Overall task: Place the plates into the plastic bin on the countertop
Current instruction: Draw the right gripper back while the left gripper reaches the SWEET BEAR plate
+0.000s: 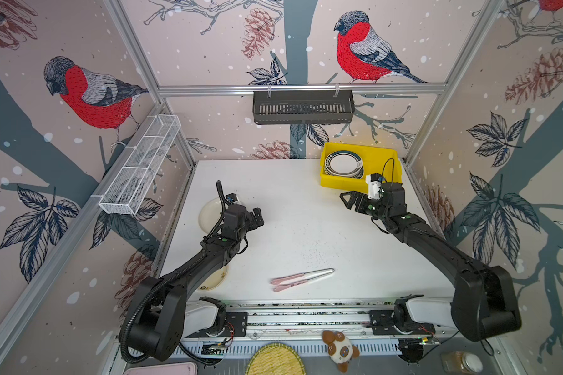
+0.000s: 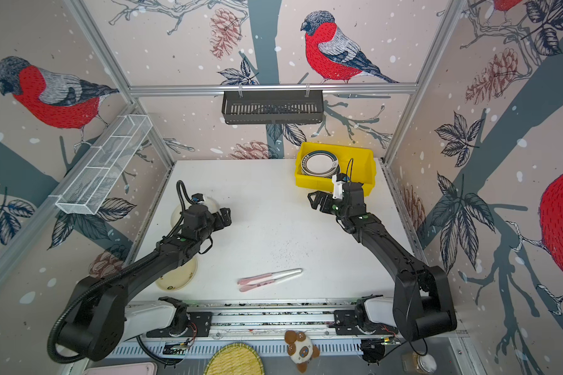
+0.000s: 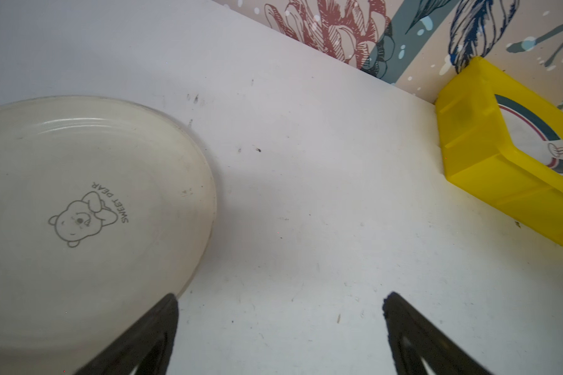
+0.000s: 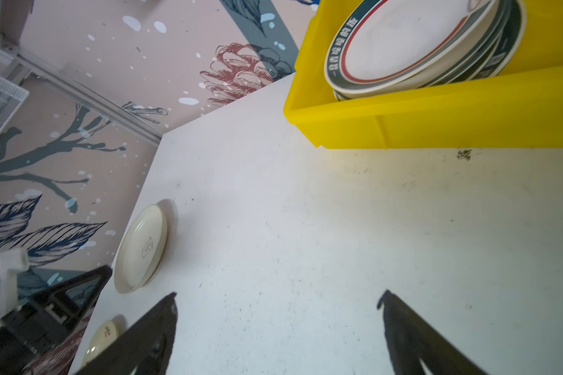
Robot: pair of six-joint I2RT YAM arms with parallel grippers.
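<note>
The yellow plastic bin [image 1: 342,183] [image 2: 312,182] stands at the countertop's [image 1: 306,233] back right and holds a stack of green-rimmed plates [image 1: 343,164] [image 2: 319,164] [image 4: 403,42]. A cream plate with a bear print [image 1: 208,216] [image 3: 78,211] [image 4: 142,248] lies at the left edge. Another cream plate [image 1: 216,281] [image 2: 179,276] is partly hidden under the left arm. My left gripper [image 1: 257,219] [image 3: 280,298] hangs open and empty just right of the bear plate. Just in front of the bin, my right gripper [image 1: 346,199] [image 4: 278,297] is open and empty over bare countertop.
Pink-handled utensils [image 1: 301,278] lie near the front middle. A black slotted basket [image 1: 303,107] hangs on the back wall and a white wire shelf [image 1: 140,165] on the left wall. Off the front edge are a woven yellow mat [image 1: 275,360] and a plush toy [image 1: 340,350].
</note>
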